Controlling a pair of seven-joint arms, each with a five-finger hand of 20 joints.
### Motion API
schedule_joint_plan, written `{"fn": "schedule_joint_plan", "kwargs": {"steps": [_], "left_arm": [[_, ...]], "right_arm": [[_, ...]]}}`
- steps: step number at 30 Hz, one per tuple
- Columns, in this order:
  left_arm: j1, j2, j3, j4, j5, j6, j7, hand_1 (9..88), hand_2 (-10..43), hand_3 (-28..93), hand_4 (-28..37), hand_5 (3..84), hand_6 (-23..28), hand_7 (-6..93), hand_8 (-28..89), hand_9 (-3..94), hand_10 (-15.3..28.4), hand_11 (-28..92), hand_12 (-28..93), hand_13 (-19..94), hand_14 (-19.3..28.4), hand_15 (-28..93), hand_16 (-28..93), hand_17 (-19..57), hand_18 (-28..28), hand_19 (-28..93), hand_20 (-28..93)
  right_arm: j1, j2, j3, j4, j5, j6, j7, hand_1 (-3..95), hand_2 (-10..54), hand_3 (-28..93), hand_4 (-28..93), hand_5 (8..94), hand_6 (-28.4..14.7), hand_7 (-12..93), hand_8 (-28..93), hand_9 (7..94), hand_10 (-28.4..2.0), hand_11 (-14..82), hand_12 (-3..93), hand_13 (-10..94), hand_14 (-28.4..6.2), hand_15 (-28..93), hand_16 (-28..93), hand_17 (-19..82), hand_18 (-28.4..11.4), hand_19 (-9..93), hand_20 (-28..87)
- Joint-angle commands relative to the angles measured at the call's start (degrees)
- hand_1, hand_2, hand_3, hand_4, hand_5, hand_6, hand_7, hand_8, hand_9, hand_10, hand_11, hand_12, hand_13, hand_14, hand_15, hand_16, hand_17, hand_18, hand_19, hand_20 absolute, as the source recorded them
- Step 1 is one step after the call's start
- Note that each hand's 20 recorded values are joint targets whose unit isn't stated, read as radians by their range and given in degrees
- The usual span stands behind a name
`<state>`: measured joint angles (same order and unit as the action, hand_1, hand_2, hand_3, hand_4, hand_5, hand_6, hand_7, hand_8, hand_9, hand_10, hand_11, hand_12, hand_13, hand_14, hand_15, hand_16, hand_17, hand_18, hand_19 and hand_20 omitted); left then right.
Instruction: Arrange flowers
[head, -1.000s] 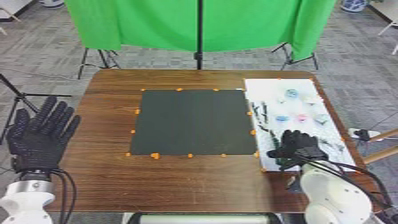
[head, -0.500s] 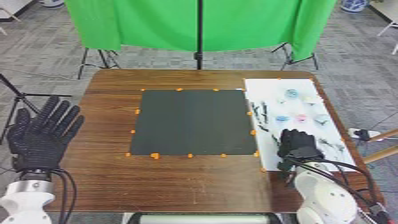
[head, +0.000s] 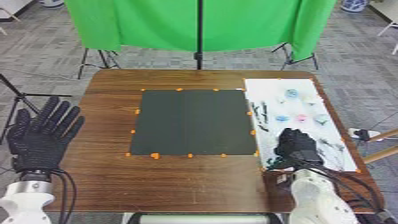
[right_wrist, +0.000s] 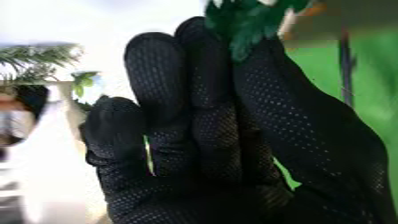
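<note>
In the head view, my right hand (head: 296, 143) is low over the near part of the white board (head: 279, 104), with dark green leaves (head: 277, 163) at its left side. The right wrist view shows my right hand (right_wrist: 209, 120) with thumb and fingers closed together around a green leafy sprig (right_wrist: 247, 32) at their tips. Farther up the board are a blue flower (head: 291, 93), another blue flower (head: 282, 119) and a pink flower (head: 301, 118). Dark stems (head: 260, 111) lie along its left edge. My left hand (head: 38, 142), fingers straight, is off the table's left edge.
A dark square mat (head: 192, 122) edged with orange markers covers the middle of the brown table (head: 178, 187). Behind the table, a green cloth (head: 151, 25) hangs with a black stand pole in front. Wooden legs stand beyond the right edge.
The right forearm has swung left and the hand has turned a little, so the green leaves at its left side show again. My left hand's fingers have shifted slightly right since the earliest frame.
</note>
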<state>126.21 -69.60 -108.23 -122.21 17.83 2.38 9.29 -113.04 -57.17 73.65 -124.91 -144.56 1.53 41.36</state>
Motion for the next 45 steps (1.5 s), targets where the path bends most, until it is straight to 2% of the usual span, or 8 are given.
{"fn": "schedule_joint_plan", "kwargs": {"steps": [1,7,10,11,14,26,40,45], "left_arm": [[1.37,0.27,-0.70,-0.01,-0.29,0.37,-0.11,22.8,10.5,72,-28.3,41.8,7.7,11.4,-9,34.3,14.6,14,10,25,16.2,30,-4,-6.2,15.5,31,11],[1.24,0.68,-0.62,0.43,-0.64,1.23,-0.14,22.8,10.5,72,-28.3,41.8,7.7,11.3,-9,34.2,14.7,14,10,25,16.2,31,-4,-6.1,15.5,31,11],[0.70,0.50,-0.79,1.84,0.22,1.25,-0.63,22.8,10.5,72,-28.3,41.8,7.7,11.3,-9,34.2,14.7,14,10,25,16.2,31,-5,-6.1,15.5,31,11],[0.99,0.48,-0.84,1.66,0.02,2.61,-0.21,22.8,10.5,72,-28.3,41.8,7.7,11.3,-9,34.2,14.7,14,10,25,16.2,31,-5,-6.0,15.4,31,11],[1.34,0.66,-1.18,1.70,-0.24,2.45,0.13,22.9,10.5,72,-28.3,41.6,7.7,11.2,-9,34.2,14.8,14,10,25,16.2,31,-5,-6.0,15.4,31,11],[-2.46,3.49,2.19,3.44,-1.18,2.49,1.47,22.9,10.5,72,-28.3,41.6,7.7,11.1,-9,34.1,14.8,14,10,25,16.2,30,-5,-5.2,14.4,29,10],[-5.17,5.57,5.93,4.28,-1.04,1.54,0.86,23.1,10.8,72,-28.3,41.9,7.9,11.0,-9,34.3,15.1,14,10,25,16.3,31,-5,-4.4,13.3,27,10],[-4.64,5.60,5.92,3.78,2.28,2.02,0.95,23.4,10.8,73,-28.3,41.9,8.0,11.1,-9,34.3,15.0,14,10,25,16.3,31,-5,-4.5,13.2,27,10]], "right_arm": [[8.94,-1.84,-4.58,-3.38,-1.37,7.34,-0.66,60.6,-9.5,79,-27,83.2,-0.7,35,19,92.4,-9.7,15.4,48.1,82,-5.2,45,48,45,-27.8,93,54],[19.14,-8.19,-11.99,2.30,-0.41,6.00,-4.65,60.2,-9.5,79,-27,83.4,-0.8,34,20,92.5,-9.8,15.2,49.0,82,-5.4,46,48,45,-28.0,93,53],[23.67,-11.53,-15.96,5.97,-0.46,4.23,-7.55,60.4,-9.5,79,-27,83.4,-0.9,34,21,92.5,-9.7,15.1,49.3,81,-5.5,46,49,45,-27.9,93,53],[24.96,-13.02,-16.98,7.37,-0.62,2.99,-8.72,60.6,-9.5,79,-27,83.3,-0.9,34,21,92.3,-9.7,15.1,49.4,81,-5.5,46,49,45,-27.9,93,52],[28.74,-17.21,-20.16,12.19,-0.84,1.20,-11.44,60.7,-9.5,78,-27,83.1,-0.8,34,21,92.1,-9.6,15.1,49.4,81,-5.5,46,49,45,-28.0,93,52],[34.33,-29.95,-27.75,32.19,-13.03,0.92,-19.68,60.8,-9.5,78,-27,82.7,-0.7,35,21,91.8,-9.5,15.6,49.7,81,-5.5,46,48,45,-27.9,93,51],[33.01,-37.19,-29.26,39.93,-20.27,-3.72,-20.71,60.9,-9.5,78,-28,82.2,-0.7,36,20,91.7,-9.7,16.0,49.8,81,-5.7,47,49,45,-27.9,93,50],[32.62,-36.91,-29.64,40.69,-21.23,-1.86,-20.85,61.5,-9.5,77,-28,80.0,-0.9,39,19,90.7,-9.6,16.8,50.3,80,-5.7,48,49,45,-27.6,93,49]]}}
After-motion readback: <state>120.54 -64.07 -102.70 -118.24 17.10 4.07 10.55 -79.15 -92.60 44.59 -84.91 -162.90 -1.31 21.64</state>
